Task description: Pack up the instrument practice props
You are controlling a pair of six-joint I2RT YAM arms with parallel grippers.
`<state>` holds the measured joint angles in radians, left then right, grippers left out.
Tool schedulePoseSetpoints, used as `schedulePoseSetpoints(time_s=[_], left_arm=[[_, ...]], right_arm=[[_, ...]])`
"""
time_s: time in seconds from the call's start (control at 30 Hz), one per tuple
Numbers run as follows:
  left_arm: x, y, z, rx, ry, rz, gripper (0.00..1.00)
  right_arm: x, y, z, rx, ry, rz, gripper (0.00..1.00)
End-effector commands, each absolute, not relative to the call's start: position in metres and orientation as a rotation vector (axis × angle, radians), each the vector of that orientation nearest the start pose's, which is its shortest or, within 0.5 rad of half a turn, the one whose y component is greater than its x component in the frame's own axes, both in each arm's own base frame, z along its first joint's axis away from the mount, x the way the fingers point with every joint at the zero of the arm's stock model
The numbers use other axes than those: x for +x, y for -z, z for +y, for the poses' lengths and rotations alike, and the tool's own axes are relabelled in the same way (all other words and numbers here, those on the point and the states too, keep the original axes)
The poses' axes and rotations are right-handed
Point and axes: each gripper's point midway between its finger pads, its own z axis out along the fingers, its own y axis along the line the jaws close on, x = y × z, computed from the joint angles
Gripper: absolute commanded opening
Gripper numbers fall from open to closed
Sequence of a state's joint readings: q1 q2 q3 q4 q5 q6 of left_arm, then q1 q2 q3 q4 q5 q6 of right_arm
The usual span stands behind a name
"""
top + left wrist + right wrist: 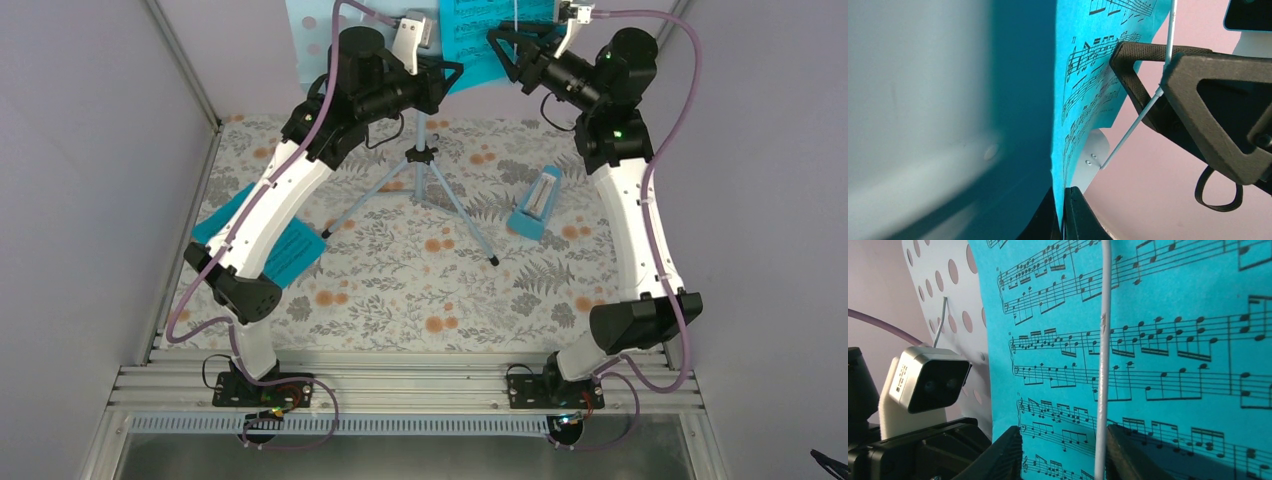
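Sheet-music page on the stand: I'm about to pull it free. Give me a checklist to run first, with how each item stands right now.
1. Left tool gripping the sheet-music page: ok, shut on the page's edge.
2. Wire retainer lifted off the page: ok, it stands out from the page's front.
3. Right tool holding the retainer: not ok, its fingers straddle the wire with a gap showing.
4. The two tools apart from each other: ok, close but not touching.
5. Music stand upright on its tripod: ok.
6. Only one page under the retainer: cannot tell.
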<state>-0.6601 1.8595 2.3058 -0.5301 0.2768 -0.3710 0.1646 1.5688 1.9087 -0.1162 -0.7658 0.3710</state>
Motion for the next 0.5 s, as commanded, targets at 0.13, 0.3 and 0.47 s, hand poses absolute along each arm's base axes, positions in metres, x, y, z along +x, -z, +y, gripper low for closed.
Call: schedulePoseSetpoints(time_s=[0.13,0.3,0.47], left_arm=[[0.384,-0.519,-0.355,0.47,0.982,1.645,0.02],[0.381,-0.52,-0.352,0.466,0.977,1.641,0.02],[0.378,-0.523,-0.351,0.461,0.991,1.628,0.02]], right_arm=[[0.39,-0.587,0.19,-0.563,-0.93,1.237,0.05],[0.374,-0.585,0.188,-0.597,-0.887,1.129,0.03],[0.368,-0.582,0.186,-0.608,-0.857,1.087,0.04]])
